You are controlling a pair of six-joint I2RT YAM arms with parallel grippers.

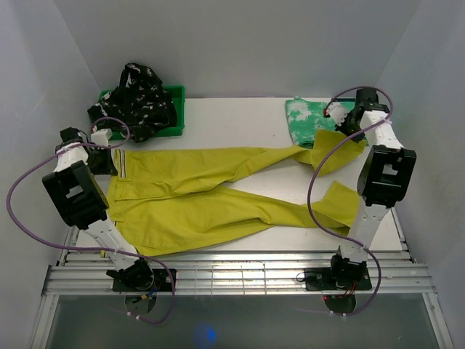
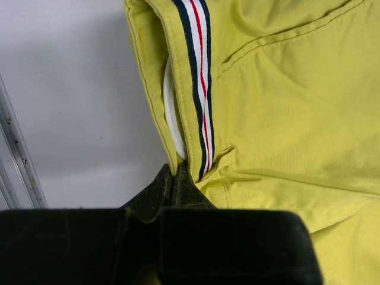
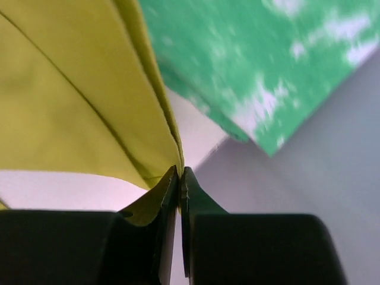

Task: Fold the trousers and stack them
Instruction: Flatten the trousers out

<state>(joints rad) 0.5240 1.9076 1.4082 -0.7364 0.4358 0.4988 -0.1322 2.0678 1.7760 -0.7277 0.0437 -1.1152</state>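
Early days: mustard-yellow trousers (image 1: 211, 196) lie unfolded just in front of the green bin (image 1: 178, 109), left gripper (image 2: 178, 181) clamped on the waistband (image 2: 199, 89), right gripper (image 3: 180, 178) on a leg hem (image 3: 157, 127). The green-and-white pair (image 1: 309, 116) looks folded right of the bin, black pair (image 1: 138, 98) heaped in it

Nothing readable here, folks

Only marking is the navy, white and red striped tape (image 2: 199, 71) on the mustard trousers (image 2: 285, 119), no letters.

Before us the long pair (image 1: 203, 193) across the counter (image 1: 232, 120), waist left in our left hand (image 1: 109, 161), legs right, far leg's end in our right hand (image 1: 347, 133) beside the folded pair (image 1: 309, 116) back right, heaped pair (image 1: 138, 98) in bin (image 1: 178, 109) back left
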